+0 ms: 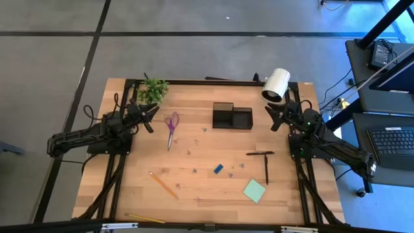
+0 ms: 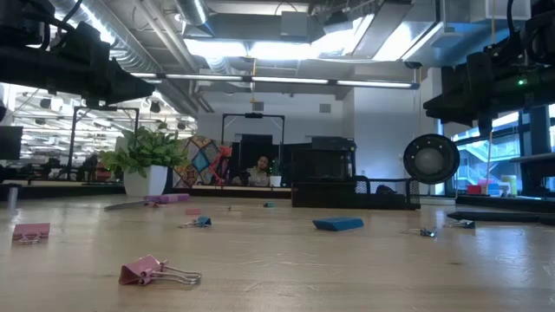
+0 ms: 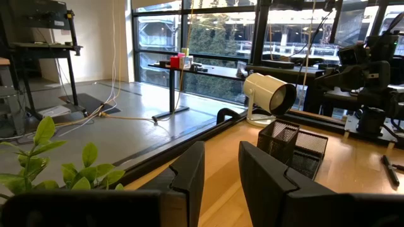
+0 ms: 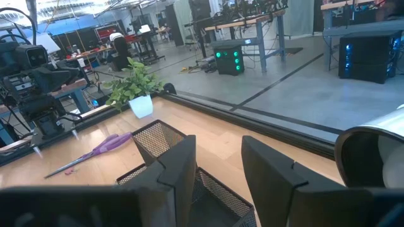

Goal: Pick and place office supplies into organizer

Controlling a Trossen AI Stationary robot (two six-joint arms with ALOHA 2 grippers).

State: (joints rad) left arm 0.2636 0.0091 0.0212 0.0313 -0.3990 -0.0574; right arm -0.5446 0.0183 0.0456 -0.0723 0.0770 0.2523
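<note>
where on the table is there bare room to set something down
Bare wood: the strip between the scissors and the organizer, and the near-left patch below the orange pencil. Crowded: the middle, with small clips around the blue block, black pens and sticky-note pad.

No readable text, labels, brands or numbers in any view.

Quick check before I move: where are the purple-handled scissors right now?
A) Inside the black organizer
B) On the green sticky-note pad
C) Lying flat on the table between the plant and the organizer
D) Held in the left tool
C: the high view shows the scissors flat on the wood, right of the plant and left of the organizer, with neither tool touching them.
</note>
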